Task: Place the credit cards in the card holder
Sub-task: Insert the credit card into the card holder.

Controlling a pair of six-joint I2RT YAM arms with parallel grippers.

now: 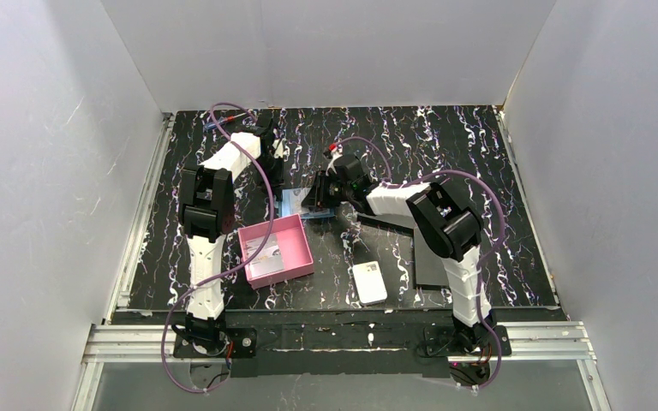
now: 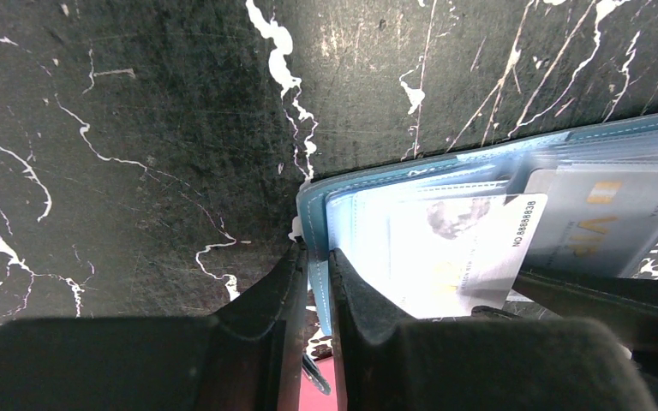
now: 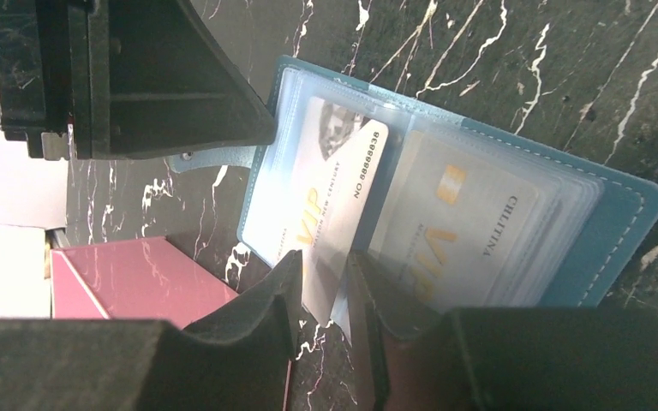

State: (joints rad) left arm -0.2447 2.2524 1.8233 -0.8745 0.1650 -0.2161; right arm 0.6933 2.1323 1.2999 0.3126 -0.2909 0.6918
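Carefully: your left hand (image 2: 317, 287) is clamped on the edge of the holder (image 2: 313, 214), on the table (image 1: 480, 145) at the centre of the top view. Your right hand (image 3: 324, 295) straddles a tilted card (image 3: 343, 184) partly slid in; you cannot tell whether it pinches. Pushed askew, the card may jam or buckle. Released early, it may slip out.

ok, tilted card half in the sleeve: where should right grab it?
Tilted card: grip its protruding long edge, coming from the open edge of the card holder. The rest lies under clear sleeve; only that edge sticks out free, and the right gripper straddles it.
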